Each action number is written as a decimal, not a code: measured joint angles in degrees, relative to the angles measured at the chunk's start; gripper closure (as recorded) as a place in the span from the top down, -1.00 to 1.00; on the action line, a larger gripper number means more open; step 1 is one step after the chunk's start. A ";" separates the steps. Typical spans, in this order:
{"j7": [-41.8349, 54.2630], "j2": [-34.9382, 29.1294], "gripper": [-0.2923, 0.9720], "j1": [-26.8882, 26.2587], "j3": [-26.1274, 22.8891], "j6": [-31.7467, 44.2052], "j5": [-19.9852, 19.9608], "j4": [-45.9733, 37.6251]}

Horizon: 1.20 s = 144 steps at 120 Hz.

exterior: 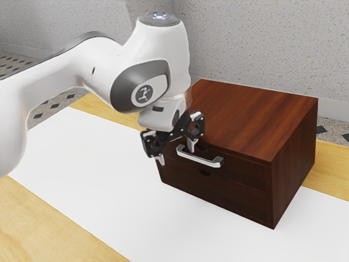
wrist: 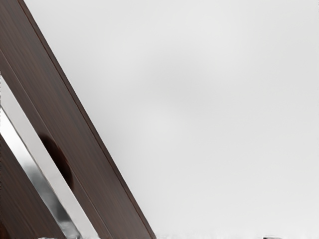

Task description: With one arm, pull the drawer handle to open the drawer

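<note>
Drawer handle (exterior: 199, 157), a silver bar, sits on the upper drawer front (exterior: 240, 172), at four o'clock from the gripper (exterior: 176, 151). The jaws stand apart, one finger at the handle's near end. Behind rises the dark wooden cabinet (exterior: 256, 117), on a white mat (exterior: 109, 180).
</note>
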 joint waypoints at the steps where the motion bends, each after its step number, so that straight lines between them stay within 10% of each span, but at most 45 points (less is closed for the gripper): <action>1: -0.10 -0.05 0.30 -0.07 0.00 0.07 0.21 -0.10; 46: -3.58 -3.15 0.56 -2.81 0.96 3.70 3.80 -5.53; 144: -7.13 -24.11 0.22 -5.31 -1.44 14.76 5.81 -31.47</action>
